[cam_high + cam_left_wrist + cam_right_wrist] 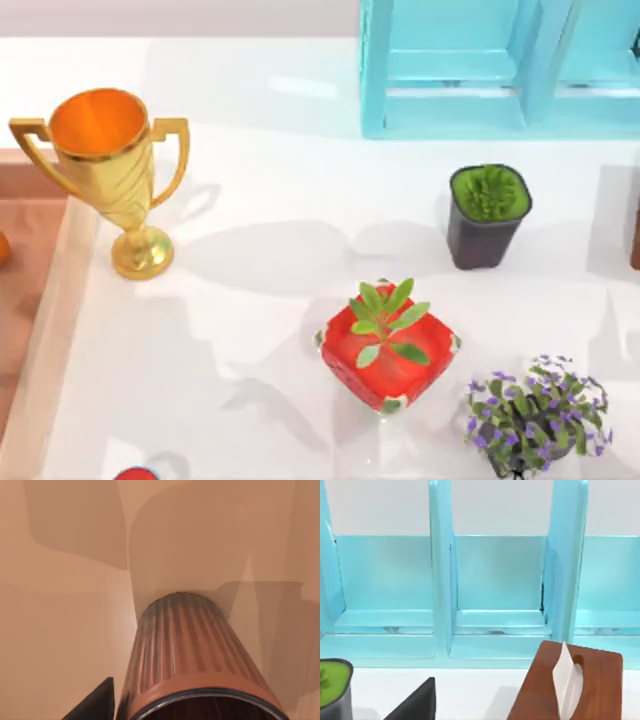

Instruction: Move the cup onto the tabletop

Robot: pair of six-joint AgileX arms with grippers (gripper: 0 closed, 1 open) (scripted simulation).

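The cup (187, 655), a ribbed pinkish-brown tumbler with a dark inside, stands upright on a tan-brown surface right under the left wrist camera. My left gripper is down at the cup. One dark finger (97, 705) is beside the cup's wall, with a thin gap between them, and the gripper is open. The glossy white tabletop (260, 310) spreads across the top view. A pale wooden strip (55, 320) runs along its left side. A dark part of my right gripper (415, 705) hangs low over the white surface and faces a blue rack.
On the tabletop stand a gold two-handled trophy (110, 170), a dark pot with a green plant (487, 215), a red pot (388, 345) and a purple-flowered plant (537, 412). The blue rack (500, 65) lines the back. A wooden tissue box (570, 685) sits near my right gripper. A reddish-brown surface (25, 260) lies at the left.
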